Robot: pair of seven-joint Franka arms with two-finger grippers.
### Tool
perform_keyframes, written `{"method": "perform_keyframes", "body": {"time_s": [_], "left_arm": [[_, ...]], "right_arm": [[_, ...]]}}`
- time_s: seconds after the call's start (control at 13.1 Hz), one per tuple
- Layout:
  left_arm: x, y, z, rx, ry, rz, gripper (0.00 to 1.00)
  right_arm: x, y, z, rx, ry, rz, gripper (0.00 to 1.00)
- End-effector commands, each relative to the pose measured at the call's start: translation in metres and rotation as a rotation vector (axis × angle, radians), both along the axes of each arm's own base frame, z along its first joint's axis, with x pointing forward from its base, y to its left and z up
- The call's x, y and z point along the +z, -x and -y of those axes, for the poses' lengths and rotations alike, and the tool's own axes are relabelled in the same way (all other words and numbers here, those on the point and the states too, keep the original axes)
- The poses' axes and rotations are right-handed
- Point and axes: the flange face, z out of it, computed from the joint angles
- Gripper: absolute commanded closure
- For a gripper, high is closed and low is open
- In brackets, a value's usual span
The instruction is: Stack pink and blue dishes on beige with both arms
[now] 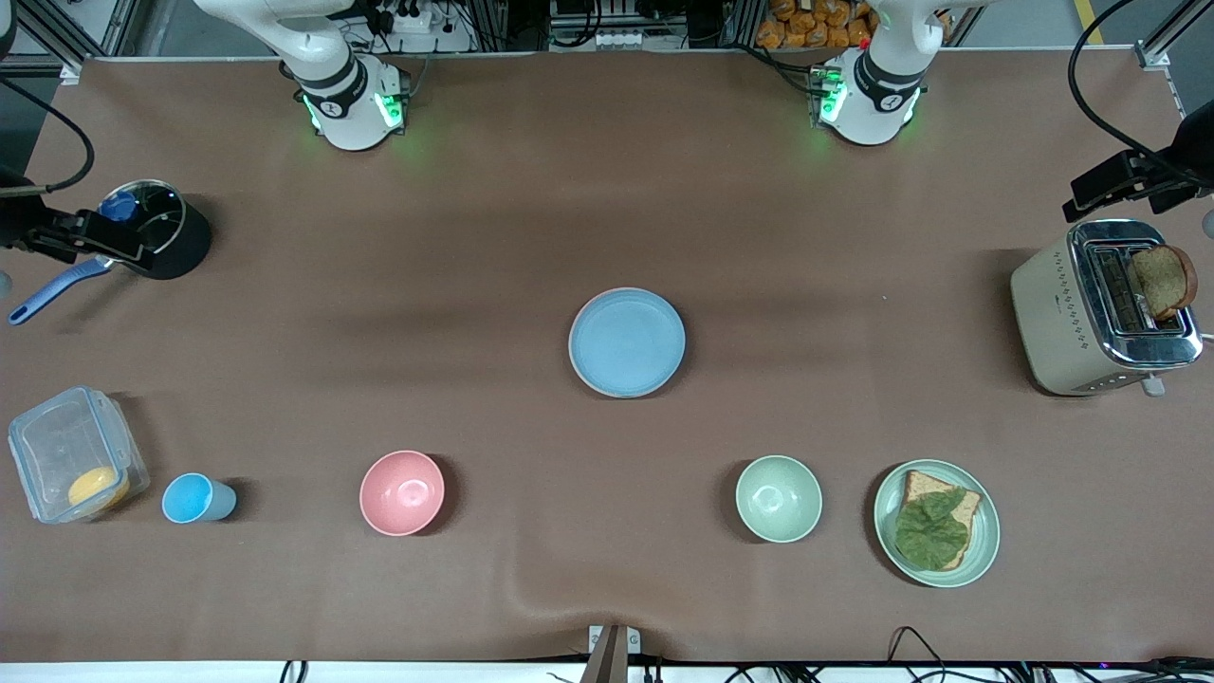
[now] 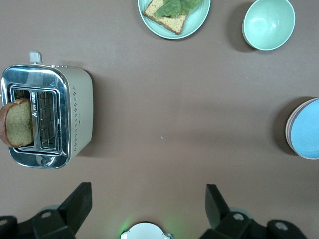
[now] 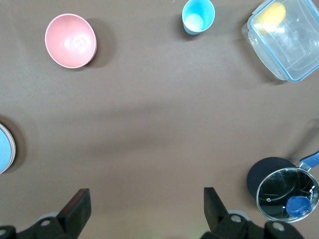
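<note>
The light blue plate (image 1: 626,341) lies at the middle of the table, on top of a stack. A pale pink rim (image 1: 573,359) shows just under it; the stack's edge also shows in the left wrist view (image 2: 288,130). The beige plate is hidden beneath. The blue plate (image 2: 306,130) sits at the border of the left wrist view, and a sliver of it (image 3: 4,148) at the border of the right wrist view. My left gripper (image 2: 148,188) hangs open and empty high over bare table close to its base. My right gripper (image 3: 145,191) hangs open and empty likewise. Both are apart from the stack.
A toaster (image 1: 1100,308) holding bread stands at the left arm's end. Near the front camera sit a green plate with toast and lettuce (image 1: 937,522), a green bowl (image 1: 779,498), a pink bowl (image 1: 402,492), a blue cup (image 1: 194,498) and a clear container (image 1: 71,455). A lidded black pot (image 1: 152,228) stands at the right arm's end.
</note>
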Motion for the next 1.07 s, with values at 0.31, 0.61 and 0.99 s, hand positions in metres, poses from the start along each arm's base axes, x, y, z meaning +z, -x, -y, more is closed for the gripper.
{"method": "perform_keyframes", "body": {"time_s": [0.31,0.61,0.99], "left_arm": [[0.018,0.006,0.004,-0.020,-0.013,0.017,0.00],[0.009,-0.001,0.023,-0.054,-0.027,0.019,0.00],[-0.009,0.000,0.040,-0.077,-0.046,0.034,0.00]], "right_arm": [[0.002,0.003,0.000,-0.004,0.019,0.013,0.00],[0.001,-0.002,0.004,-0.006,0.028,0.034,0.00],[0.003,-0.003,-0.012,0.033,0.100,0.037,0.00]]}}
